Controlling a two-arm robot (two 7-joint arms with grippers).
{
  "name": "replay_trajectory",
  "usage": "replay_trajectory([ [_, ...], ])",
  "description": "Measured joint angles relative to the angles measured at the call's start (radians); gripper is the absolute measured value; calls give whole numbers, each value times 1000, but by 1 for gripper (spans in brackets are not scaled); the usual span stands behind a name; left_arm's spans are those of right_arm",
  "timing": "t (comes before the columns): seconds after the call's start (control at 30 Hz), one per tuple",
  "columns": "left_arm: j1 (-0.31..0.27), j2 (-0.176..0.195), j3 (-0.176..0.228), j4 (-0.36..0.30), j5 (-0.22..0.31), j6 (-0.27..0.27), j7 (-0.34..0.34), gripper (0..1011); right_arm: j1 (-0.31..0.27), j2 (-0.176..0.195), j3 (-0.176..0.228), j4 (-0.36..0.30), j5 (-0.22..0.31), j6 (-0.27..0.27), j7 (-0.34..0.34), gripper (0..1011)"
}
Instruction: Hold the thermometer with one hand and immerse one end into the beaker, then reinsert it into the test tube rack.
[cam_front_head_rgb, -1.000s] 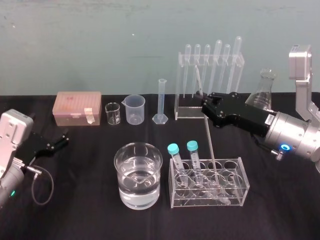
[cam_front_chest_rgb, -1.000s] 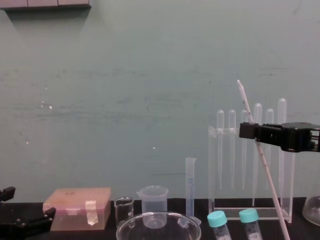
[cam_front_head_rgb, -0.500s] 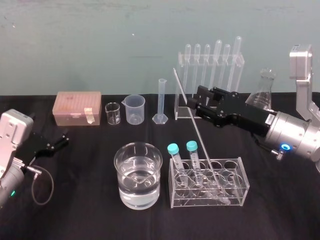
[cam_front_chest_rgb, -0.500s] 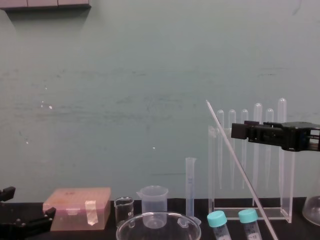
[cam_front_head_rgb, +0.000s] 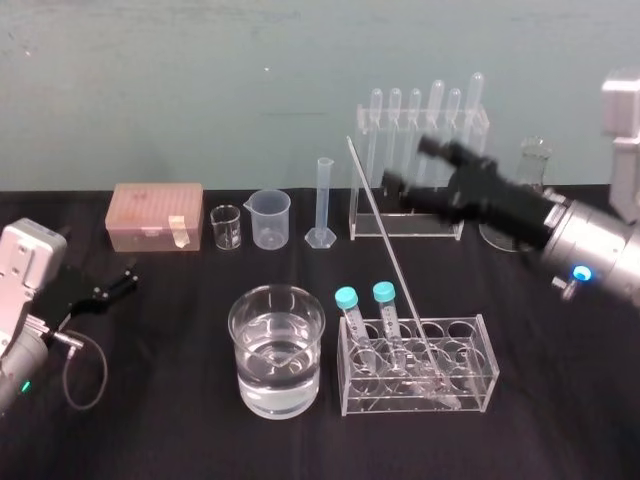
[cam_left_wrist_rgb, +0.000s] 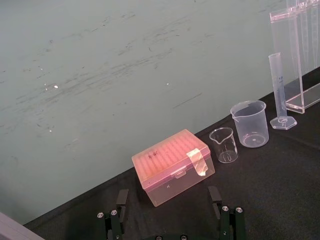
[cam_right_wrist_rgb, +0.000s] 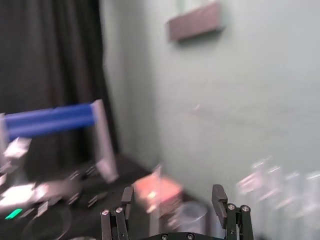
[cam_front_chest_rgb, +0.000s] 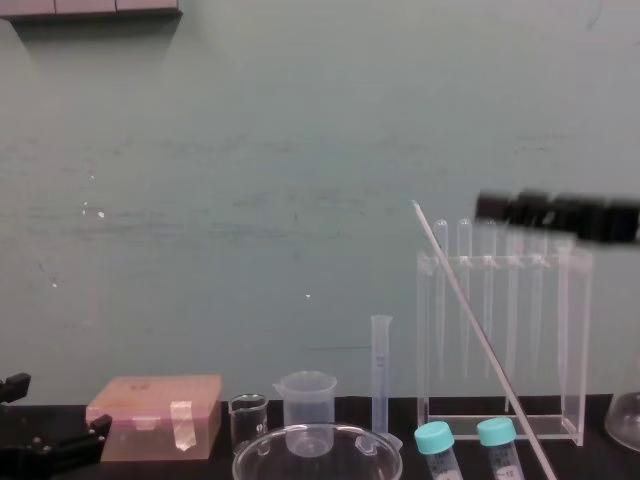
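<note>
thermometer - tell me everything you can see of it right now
The thermometer is a very long, thin, pale rod that looks like glass. It leans, with its lower end down in a cell of the low clear test tube rack and its top tilted toward the robot's left, well above the rack. Nothing grips it. The right gripper, open, hangs near its upper part, and the chest view shows a gap between them.

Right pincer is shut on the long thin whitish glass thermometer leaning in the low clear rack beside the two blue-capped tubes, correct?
Not quite. The head view shows the right pincer open and apart from the long thin whitish glass thermometer. The thermometer does lean in the low clear rack beside the blue-capped tubes. The left pincer sits parked at the left.
</note>
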Motion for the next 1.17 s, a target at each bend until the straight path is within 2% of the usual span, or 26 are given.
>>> replay_trajectory([
  [0.03, 0, 0, 0, 0, 0, 0, 0, 1008, 0, 0, 0, 0, 0, 0, 0, 998],
  [0.1, 0, 0, 0, 0, 0, 0, 0, 1008, -15, -6, 51, -22, -16, -18, -95, 1003],
  [0.13, 0, 0, 0, 0, 0, 0, 0, 1008, -20, -7, 61, -27, -25, -18, -125, 1003],
  [0.2, 0, 0, 0, 0, 0, 0, 0, 1008, -38, -5, 83, -43, -66, 2, -226, 1003],
  [0.23, 0, 0, 0, 0, 0, 0, 0, 1008, -38, -5, 83, -43, -66, 2, -226, 1003],
  [0.27, 0, 0, 0, 0, 0, 0, 0, 1008, -51, 2, 87, -52, -106, 41, -307, 1003],
  [0.33, 0, 0, 0, 0, 0, 0, 0, 1008, -64, 9, 85, -57, -141, 86, -370, 1003],
  [0.4, 0, 0, 0, 0, 0, 0, 0, 1008, -85, 18, 64, -54, -197, 164, -445, 1003],
  [0.57, 0, 0, 0, 0, 0, 0, 0, 1008, -107, 22, 30, -35, -261, 217, -484, 1003],
  [0.83, 0, 0, 0, 0, 0, 0, 0, 1008, -130, 9, 7, -3, -334, 216, -503, 1003],
  [1.17, 0, 0, 0, 0, 0, 0, 0, 1008, -132, 7, 7, -1, -339, 213, -505, 1003],
])
